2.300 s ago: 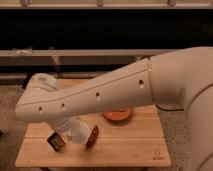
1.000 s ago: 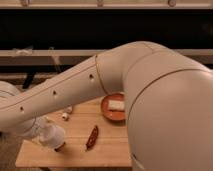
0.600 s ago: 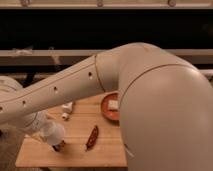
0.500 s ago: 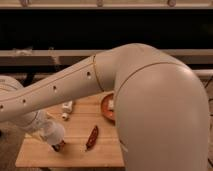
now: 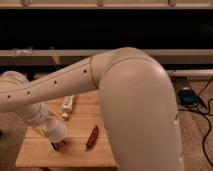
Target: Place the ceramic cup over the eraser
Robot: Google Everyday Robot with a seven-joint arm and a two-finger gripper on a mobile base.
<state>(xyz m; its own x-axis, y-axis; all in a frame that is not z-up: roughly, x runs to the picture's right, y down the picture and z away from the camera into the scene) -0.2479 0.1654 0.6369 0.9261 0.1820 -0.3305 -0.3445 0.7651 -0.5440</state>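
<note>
My arm sweeps across the view from the right, and its end reaches down over the front left of the wooden table (image 5: 75,152). The gripper (image 5: 53,136) is there, well above the table. A white rounded shape at its tip looks like the ceramic cup (image 5: 57,131); I cannot separate it clearly from the wrist. The eraser (image 5: 59,145) shows as a small dark block directly under it, partly covered and well below it.
A long reddish-brown pepper-shaped thing (image 5: 92,137) lies just right of the eraser. A white rectangular block (image 5: 67,104) lies at the back of the table. My upper arm hides the table's right half. Cables and a blue device (image 5: 187,96) lie on the floor at right.
My arm has swung further across the view and now hides the reddish-brown bowl. The arm's end is still moving at the front left, well above the eraser.
</note>
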